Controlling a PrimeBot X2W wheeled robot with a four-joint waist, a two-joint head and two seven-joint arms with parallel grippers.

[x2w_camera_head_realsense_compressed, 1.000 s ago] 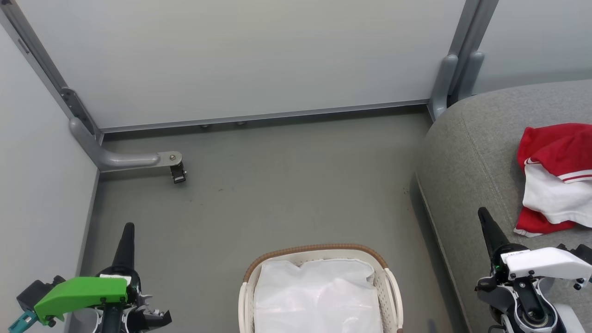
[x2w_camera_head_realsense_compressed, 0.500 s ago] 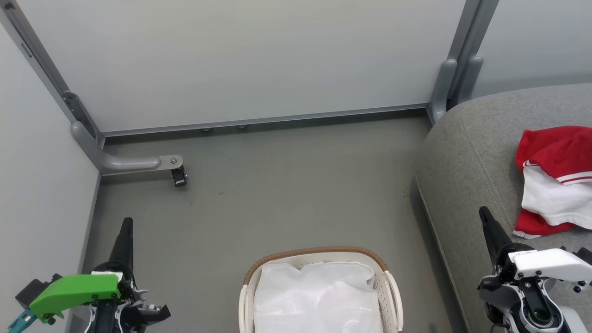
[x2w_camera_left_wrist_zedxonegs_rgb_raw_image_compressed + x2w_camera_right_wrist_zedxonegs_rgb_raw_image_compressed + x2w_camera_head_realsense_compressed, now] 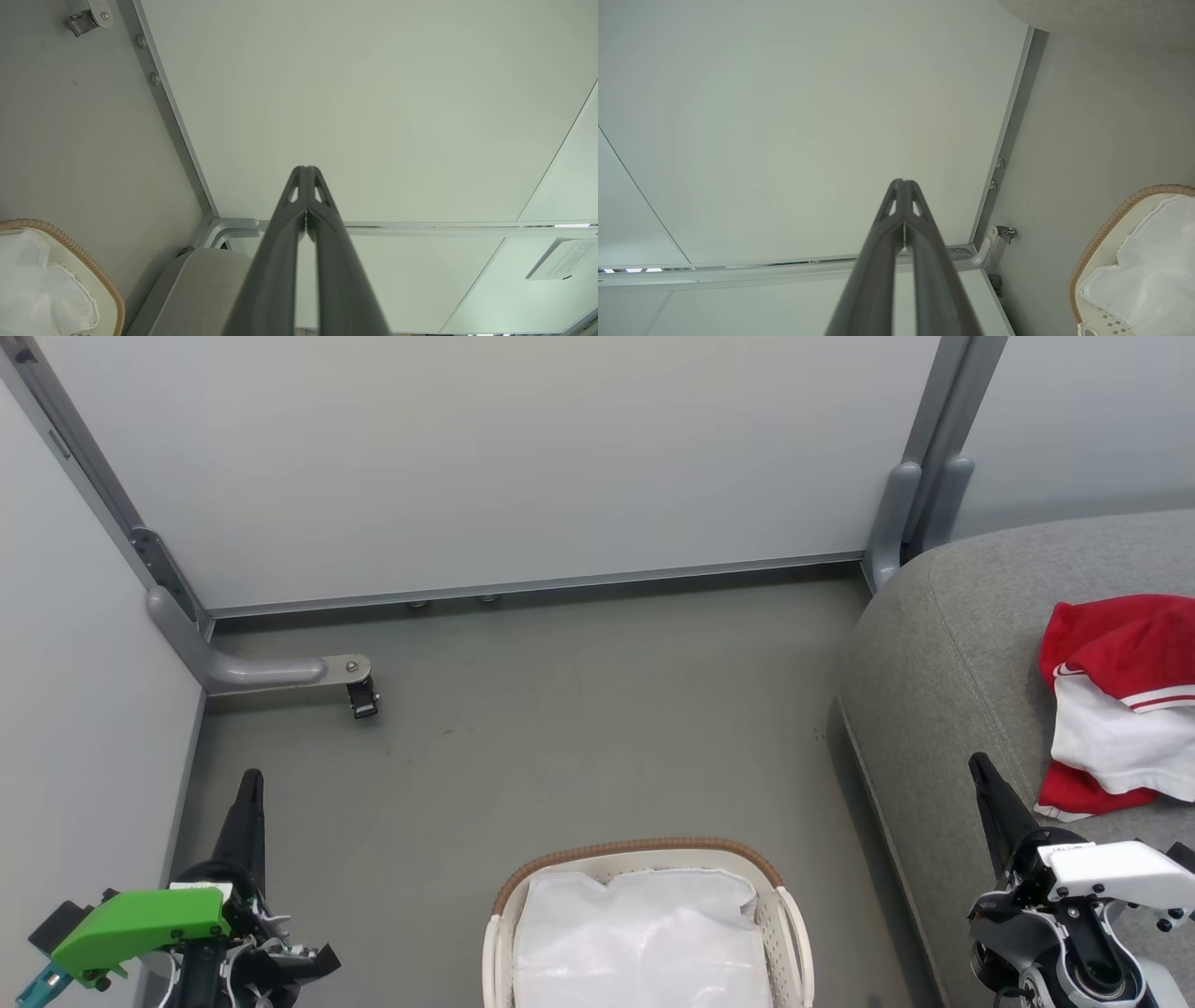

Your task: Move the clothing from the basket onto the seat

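A red and white jersey (image 3: 1120, 695) lies crumpled on the grey seat (image 3: 943, 663) at the right. The white basket (image 3: 786, 919) with a brown rim stands on the floor at the bottom centre, and inside it I see white plastic liner (image 3: 644, 938) and no clothing. My left gripper (image 3: 248, 782) is shut at the lower left, pointing up, holding nothing. My right gripper (image 3: 978, 767) is shut over the seat's front edge, left of the jersey and apart from it. Both wrist views show the fingertips closed together (image 3: 306, 171) (image 3: 902, 183).
Grey floor (image 3: 579, 728) stretches between the basket and pale partition walls (image 3: 485, 457). A grey bracket with a small caster (image 3: 359, 691) juts from the left wall corner. A metal post (image 3: 910, 504) stands by the seat's back corner.
The whole head view has shifted slightly, so basket, seat and jersey sit a little lower in it. Both grippers stay shut at the lower corners.
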